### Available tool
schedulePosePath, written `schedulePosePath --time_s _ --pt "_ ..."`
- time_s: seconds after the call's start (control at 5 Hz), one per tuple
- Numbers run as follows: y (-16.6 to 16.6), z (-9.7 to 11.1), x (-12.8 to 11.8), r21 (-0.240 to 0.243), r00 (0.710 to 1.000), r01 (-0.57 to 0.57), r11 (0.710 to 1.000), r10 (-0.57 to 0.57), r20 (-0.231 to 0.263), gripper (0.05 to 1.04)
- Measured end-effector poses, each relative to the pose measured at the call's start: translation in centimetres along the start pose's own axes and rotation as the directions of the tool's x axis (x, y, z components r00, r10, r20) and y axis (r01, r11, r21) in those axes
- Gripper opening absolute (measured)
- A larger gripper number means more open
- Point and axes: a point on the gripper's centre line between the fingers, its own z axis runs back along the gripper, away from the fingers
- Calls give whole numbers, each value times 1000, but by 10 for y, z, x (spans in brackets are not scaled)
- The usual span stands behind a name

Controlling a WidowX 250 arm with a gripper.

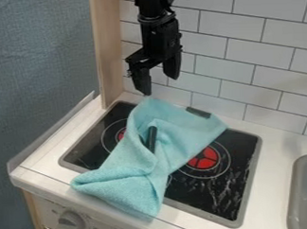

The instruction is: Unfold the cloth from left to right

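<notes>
My gripper [160, 84] hangs over the back left of the stove, its two fingers spread apart with nothing between them. Just below it is the top edge of the light blue cloth [129, 175], which lies crumpled and partly folded across the stovetop [238, 198]. The cloth's lower left part bunches over the front edge of the stove. A dark strip [199, 112] lies at the cloth's upper right edge, and another dark piece [152, 137] shows in a fold near its middle. Whether the fingertips touch the cloth, I cannot tell.
A white counter [271, 143] surrounds the stove, with a grey sink [304, 191] at the right. Behind stands a white tiled wall [243, 61], and a wooden post [108, 51] rises at the back left. A knob [71, 222] is on the front panel.
</notes>
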Motion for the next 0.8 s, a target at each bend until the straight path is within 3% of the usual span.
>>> schedulePosePath --time_s 0.4,0.6,0.8 --pt "-17 -21 5 -64 997 68 996 -66 28 999" --pt "-25 -29 13 -54 985 158 986 -154 74 999" --pt "-29 -30 17 -36 963 258 965 -255 85 999"
